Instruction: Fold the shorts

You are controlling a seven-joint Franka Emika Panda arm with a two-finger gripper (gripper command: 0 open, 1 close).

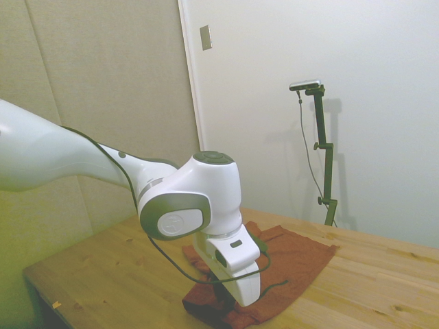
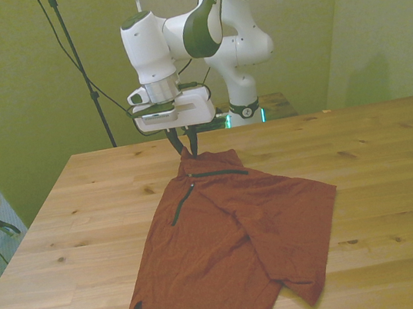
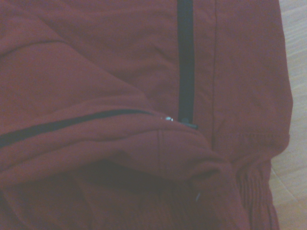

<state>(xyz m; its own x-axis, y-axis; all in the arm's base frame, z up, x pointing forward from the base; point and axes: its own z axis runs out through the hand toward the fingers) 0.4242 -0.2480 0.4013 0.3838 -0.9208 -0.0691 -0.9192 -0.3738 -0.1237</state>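
We see the shorts (image 2: 239,239) spread on the wooden table (image 2: 396,173), folded roughly in half so that one side lies over the other; in the front view the folded top layer sits toward the front view's right, and the lower layer reaches out toward the front view's left and the near edge of the table. Two dark zippered pocket slits show in that view, one running slantwise on the lower layer (image 2: 184,204) and one lying nearly level across the top layer near the waistband (image 2: 217,173). We find the gripper (image 2: 185,144) at the far end of the garment, right above the waistband corner, which rises in a small peak toward it. Its dark fingers (image 2: 193,140) stand slightly apart in the front view, with the tip of that raised fabric just at their ends; we cannot tell whether they pinch the cloth or have let it go. From the side view the arm's wrist (image 1: 230,264) covers the near part of the shorts (image 1: 298,257), and the fingers there are hidden. The wrist view is filled with rust-red cloth (image 3: 96,62), where the two dark zipper lines meet almost at a right angle, ribbed waistband fabric bunches up at one corner, and a strip of bare wood (image 3: 295,48) shows beside it.
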